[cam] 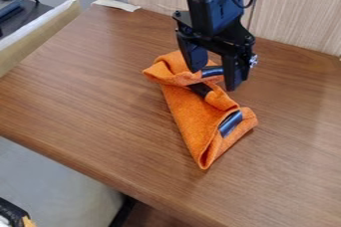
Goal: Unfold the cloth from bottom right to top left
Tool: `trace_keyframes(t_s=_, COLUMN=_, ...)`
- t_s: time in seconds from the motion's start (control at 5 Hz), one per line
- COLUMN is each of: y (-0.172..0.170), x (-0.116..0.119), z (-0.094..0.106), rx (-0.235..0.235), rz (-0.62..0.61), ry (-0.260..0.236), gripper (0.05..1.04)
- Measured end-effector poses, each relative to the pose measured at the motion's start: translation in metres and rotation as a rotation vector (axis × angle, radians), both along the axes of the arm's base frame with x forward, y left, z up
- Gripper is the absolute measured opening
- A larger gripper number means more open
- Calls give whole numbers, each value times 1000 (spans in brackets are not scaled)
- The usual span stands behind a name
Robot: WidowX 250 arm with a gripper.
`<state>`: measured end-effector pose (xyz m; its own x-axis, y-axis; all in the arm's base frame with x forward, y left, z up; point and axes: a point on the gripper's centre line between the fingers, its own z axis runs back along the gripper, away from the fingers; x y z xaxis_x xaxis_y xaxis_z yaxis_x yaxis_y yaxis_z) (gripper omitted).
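The orange cloth point(190, 116) lies on the wood-grain counter point(86, 86), around the middle and a little right, folded into a long, narrow shape. It is bunched at its upper end and narrows to a tip at its lower end. That tip points toward the counter's front edge and lies well apart from it. The front edge slants from the left side down toward the bottom of the view; the back edge runs along a pale wood-grain panel point(299, 12), also apart from the cloth. Brown surface shows on both sides of the cloth, with the wider stretch to the left.

The black arm point(213, 2) comes in from the top, and the pincer point(213, 79) hangs down over the cloth's upper end. It is released: its two fingers stand apart, with orange folds visible between them. Whether either finger touches the fabric, I cannot tell.

A dark, shiny patch point(230, 124) sits on the cloth's lower right part, and more dark areas show among the upper folds. A pale torn strip point(117, 5) lies at the counter's back left corner.
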<state>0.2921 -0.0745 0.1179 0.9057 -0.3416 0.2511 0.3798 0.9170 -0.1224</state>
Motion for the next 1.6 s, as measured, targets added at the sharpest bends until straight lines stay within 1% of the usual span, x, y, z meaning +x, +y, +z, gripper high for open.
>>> trace_keyframes(t_s=0.2, y=1, x=-2, z=-9, rx=8, rz=-1, ry=31, gripper=1001)
trace_keyframes(t_s=0.4, y=15, x=1, z=-7, rx=47, rz=-10, ry=34, gripper=1001)
trace_keyframes(t_s=0.6, y=25, x=7, z=0, rx=76, rz=-11, ry=19, gripper=1001)
trace_keyframes(t_s=0.8, y=45, x=18, z=-2, rx=106, rz=10, ry=33, gripper=1001)
trace_keyframes(t_s=1.0, y=52, x=24, z=-18, rx=138, rz=-8, ry=46, gripper=1001)
trace_keyframes(t_s=1.2, y=55, x=29, z=-37, rx=157, rz=-16, ry=76, gripper=1001)
trace_keyframes(t_s=1.4, y=53, x=30, z=-50, rx=166, rz=-33, ry=99, gripper=955)
trace_keyframes(t_s=1.6, y=46, x=33, z=-57, rx=178, rz=-43, ry=89, gripper=674)
